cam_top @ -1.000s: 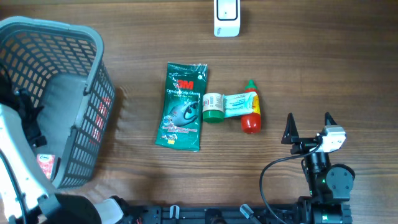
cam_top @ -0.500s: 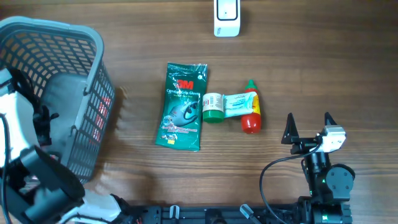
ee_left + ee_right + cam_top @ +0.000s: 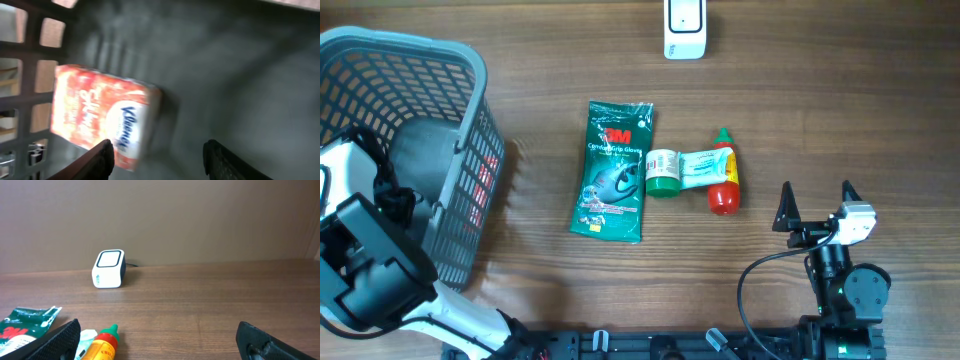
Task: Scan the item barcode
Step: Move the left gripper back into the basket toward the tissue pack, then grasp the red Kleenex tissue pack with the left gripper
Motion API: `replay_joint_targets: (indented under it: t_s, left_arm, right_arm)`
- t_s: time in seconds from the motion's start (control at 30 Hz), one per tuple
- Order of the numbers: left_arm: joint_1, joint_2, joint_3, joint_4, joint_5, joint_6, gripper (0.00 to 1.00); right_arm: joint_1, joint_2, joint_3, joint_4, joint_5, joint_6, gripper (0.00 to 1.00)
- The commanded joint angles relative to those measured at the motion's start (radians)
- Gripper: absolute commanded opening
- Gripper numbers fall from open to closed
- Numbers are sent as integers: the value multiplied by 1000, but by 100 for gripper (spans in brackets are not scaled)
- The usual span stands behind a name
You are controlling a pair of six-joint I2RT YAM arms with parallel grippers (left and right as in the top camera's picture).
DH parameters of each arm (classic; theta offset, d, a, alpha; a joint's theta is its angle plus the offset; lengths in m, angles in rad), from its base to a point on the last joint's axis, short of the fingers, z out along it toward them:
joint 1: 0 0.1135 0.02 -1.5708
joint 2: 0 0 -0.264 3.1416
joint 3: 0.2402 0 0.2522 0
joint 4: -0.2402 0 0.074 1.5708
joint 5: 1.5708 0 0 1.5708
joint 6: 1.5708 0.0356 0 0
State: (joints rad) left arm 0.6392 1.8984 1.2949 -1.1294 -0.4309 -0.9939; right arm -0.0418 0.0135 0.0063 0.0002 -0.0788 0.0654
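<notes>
My left gripper (image 3: 159,150) is down inside the grey basket (image 3: 470,140); its fingers stand apart with a gap between them. An orange and white Kleenex tissue pack (image 3: 105,117) lies on the basket floor just beyond the left finger (image 3: 102,160), and nothing is clamped. From overhead only the left arm (image 3: 365,265) shows over the basket. The white barcode scanner (image 3: 684,28) stands at the far edge, also seen by the right wrist as the scanner (image 3: 108,268). My right gripper (image 3: 817,195) rests open at the front right, empty.
A green 3M glove pack (image 3: 613,170), a green-capped tube (image 3: 685,170) and a red sauce bottle (image 3: 723,178) lie mid-table. The bottle (image 3: 104,342) sits to the left of my right gripper (image 3: 157,330). The basket walls surround the left gripper.
The left arm has shifted inside the basket, its wrist now showing at the lower left. The right arm and the items on the table have not moved.
</notes>
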Motion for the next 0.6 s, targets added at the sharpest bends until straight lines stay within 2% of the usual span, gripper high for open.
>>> replay_joint_targets:
  t_s: [0.0,0.17,0.4,0.5,0.57]
  left_arm:
    - [42,13,-9,-16,-47,27,61]
    - [77,13,-16,-1,-54,48,61]
    - [83,13,-103,109,-33,48,61]
    - [83,13,-138,128,-34,48,45]
    - [84,13,-140,125,-39,48,23]
  right_arm:
    - [-1,-6,-1,5,-13,-13,100]
    - [-1,-6,-1,5,-12,-13,100]
    - [-1,-6,-1,5,-12,-13,100]
    - [-1,-6,-1,5,-12,-13,100]
    - [-1,-6,-1,5,-12,-13,100]
